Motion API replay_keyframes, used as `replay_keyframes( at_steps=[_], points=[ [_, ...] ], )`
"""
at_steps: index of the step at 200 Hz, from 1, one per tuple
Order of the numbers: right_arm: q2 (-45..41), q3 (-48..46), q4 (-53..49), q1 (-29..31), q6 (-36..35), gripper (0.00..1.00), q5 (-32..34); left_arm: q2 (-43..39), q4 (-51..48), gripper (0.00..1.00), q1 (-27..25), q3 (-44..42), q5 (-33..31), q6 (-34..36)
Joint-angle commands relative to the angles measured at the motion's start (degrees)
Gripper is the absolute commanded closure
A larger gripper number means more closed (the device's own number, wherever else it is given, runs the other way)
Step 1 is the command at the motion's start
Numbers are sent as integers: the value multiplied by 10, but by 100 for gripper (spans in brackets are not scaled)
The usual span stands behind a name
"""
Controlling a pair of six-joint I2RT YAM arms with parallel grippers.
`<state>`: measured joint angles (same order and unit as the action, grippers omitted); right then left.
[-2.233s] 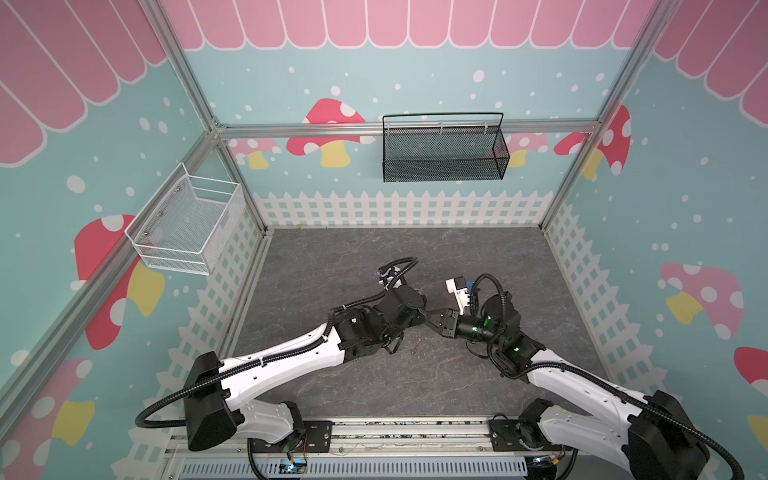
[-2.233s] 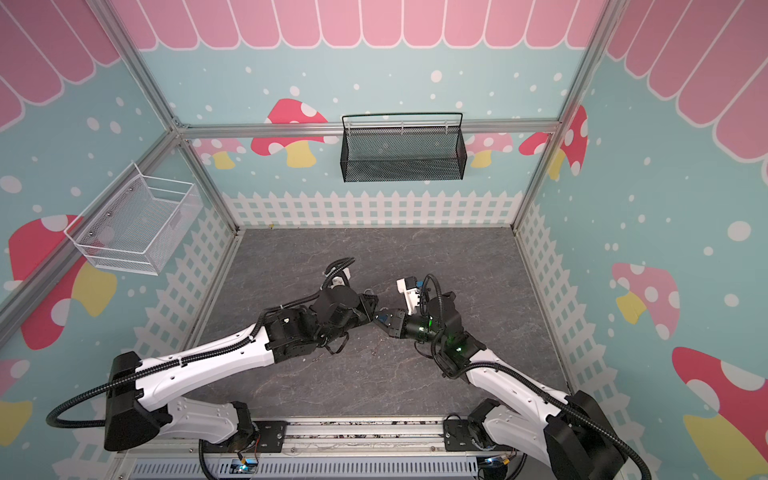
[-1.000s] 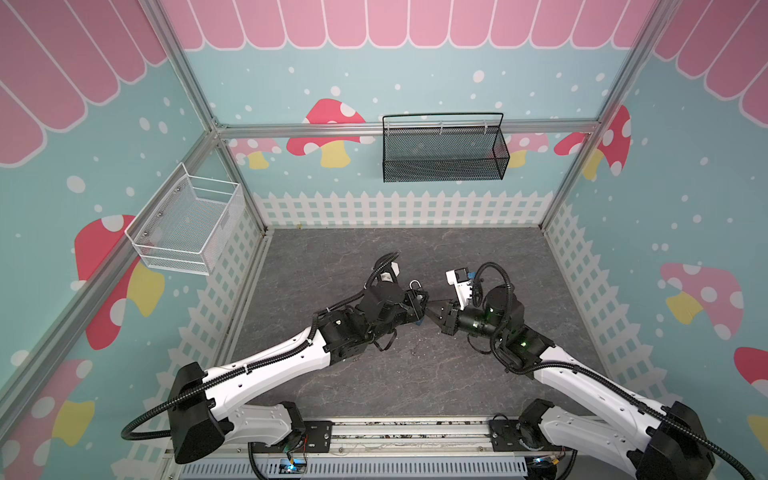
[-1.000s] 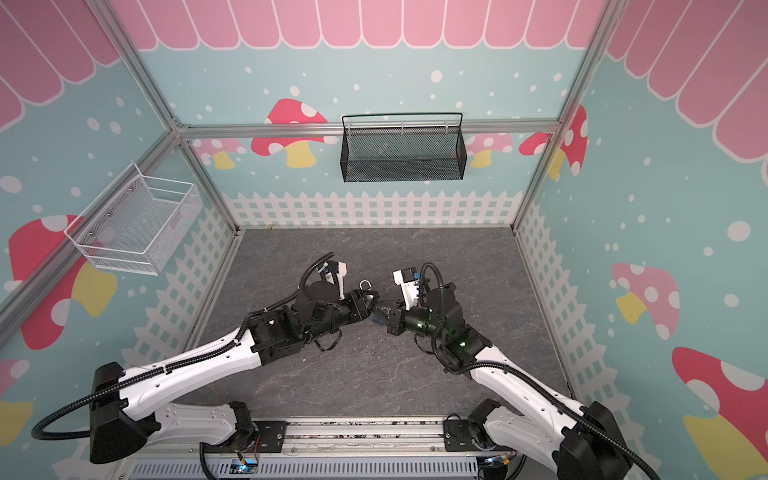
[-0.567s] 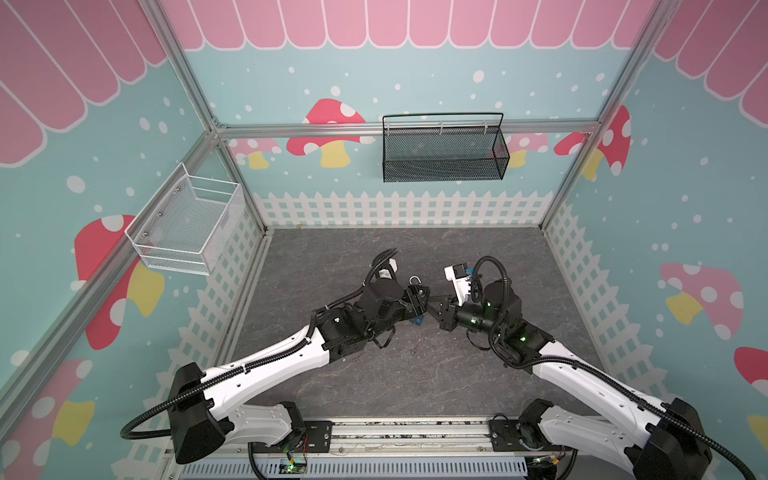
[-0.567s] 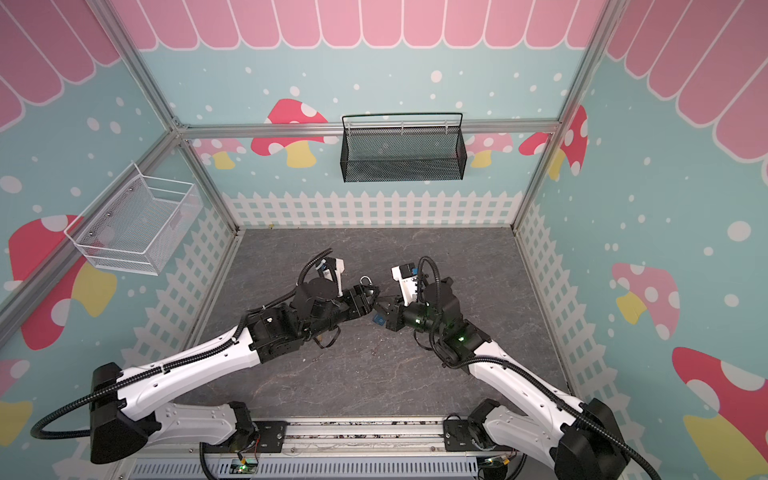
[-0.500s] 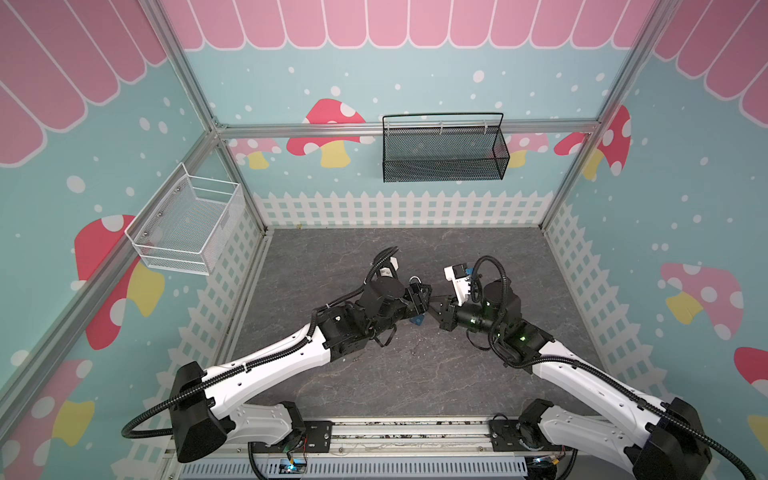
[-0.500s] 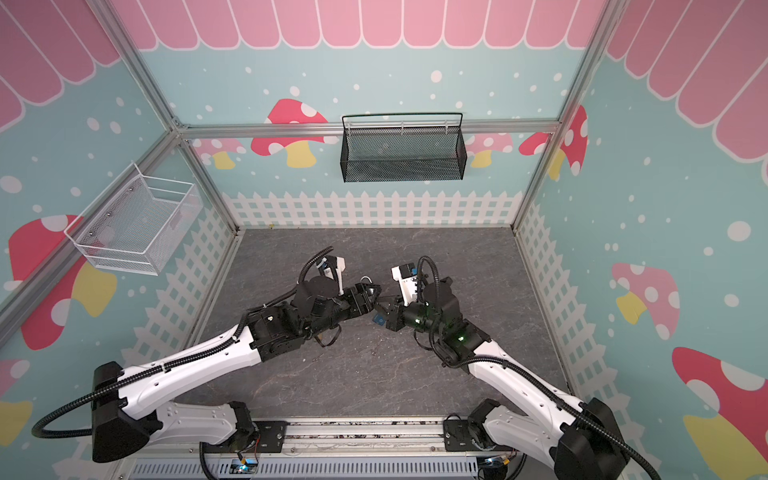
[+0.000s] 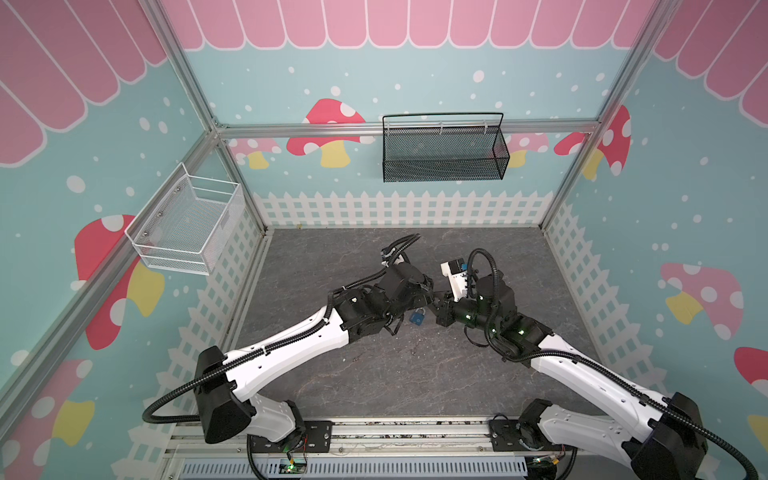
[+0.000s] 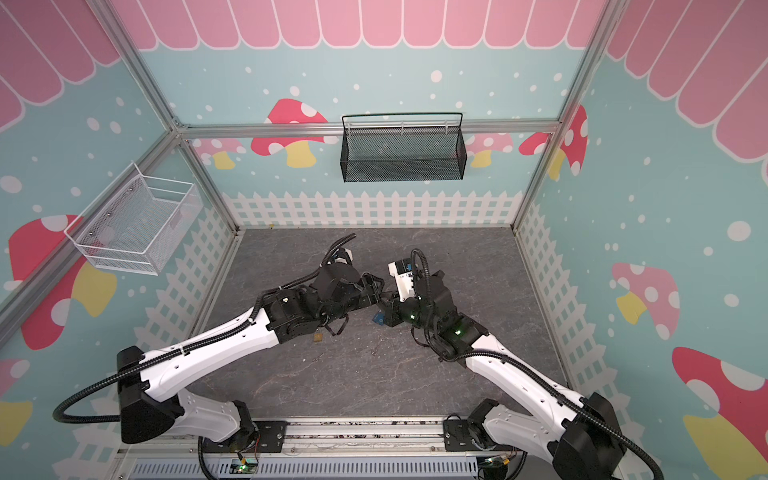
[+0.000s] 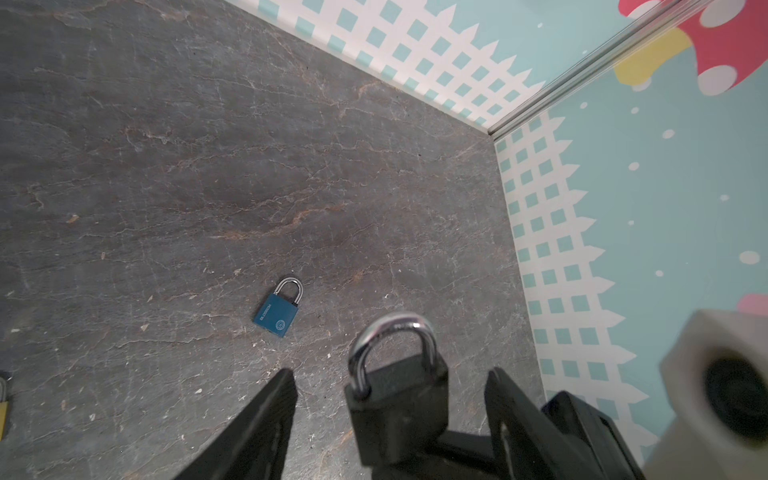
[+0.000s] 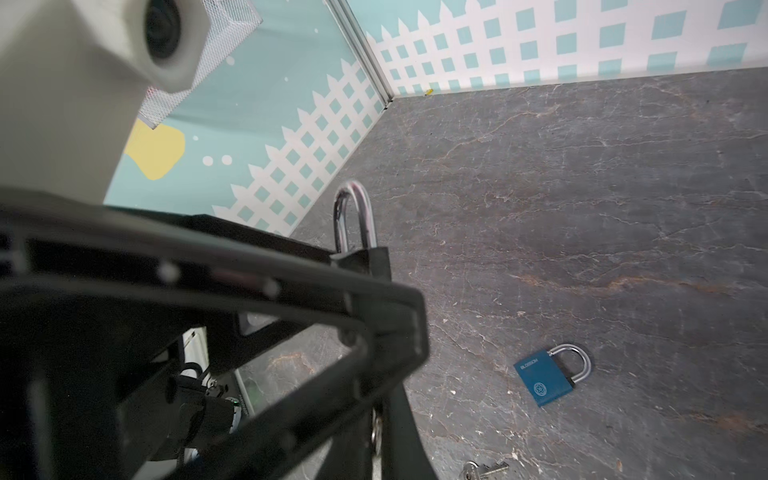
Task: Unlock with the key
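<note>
Tools tip to tip near the middle of the grey stone-look surface (image 9: 374, 374) in both top views. Left tool (image 9: 430, 291) wide open: in the left wrist view its fingers (image 11: 274, 415) spread to either side of the black padlock (image 11: 399, 399), a clear gap on each side, neither touching the lock body. Black padlock up off the surface, silver shackle at the end farthest from the right tool (image 9: 441, 311). Right tool closed, meeting the lock at its lower end and seemingly carrying it there. Cannot tell whether the grip lands on the body or on a key in the keyhole; in the right wrist view that spot hides behind the left tool's frame, with only the shackle and upper part of the lock showing.

Blue padlock (image 9: 417, 318) flat on the surface just beside the meeting tools, shackle seated in its body, touching neither tool. Brass padlock (image 10: 318, 336) on the surface just beside the left arm's wrist. Silver key (image 12: 484, 457) lying loose on the surface, near the blue padlock but apart from it. Black mesh basket (image 9: 442, 149) on the back wall and white wire basket (image 9: 187, 226) on the left wall, both well apart from the arms.
</note>
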<state>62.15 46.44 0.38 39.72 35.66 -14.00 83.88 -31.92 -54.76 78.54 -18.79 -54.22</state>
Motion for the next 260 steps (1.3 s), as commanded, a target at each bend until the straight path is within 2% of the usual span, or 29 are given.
replay_keyframes(
  at_steps=[1,69,130,182,212,231,255,260],
  points=[
    [4,25,-28,8,-26,100,45,13,-46,32,4,30,-18,-18],
    [28,58,-80,26,-63,100,100,36,-38,44,11,39,-26,-62],
    [44,79,-106,36,-85,100,140,53,-33,49,18,40,-27,-95],
    [50,88,-113,49,-97,100,163,61,15,52,26,19,-4,-138],
    [59,91,-114,53,-103,100,167,68,26,55,29,19,2,-149],
    [61,91,-116,55,-105,100,174,68,31,60,32,14,2,-158],
    [64,92,-123,56,-107,100,186,71,33,61,32,17,2,-155],
    [65,93,-124,56,-108,100,187,72,32,61,32,16,17,-155]
  ],
)
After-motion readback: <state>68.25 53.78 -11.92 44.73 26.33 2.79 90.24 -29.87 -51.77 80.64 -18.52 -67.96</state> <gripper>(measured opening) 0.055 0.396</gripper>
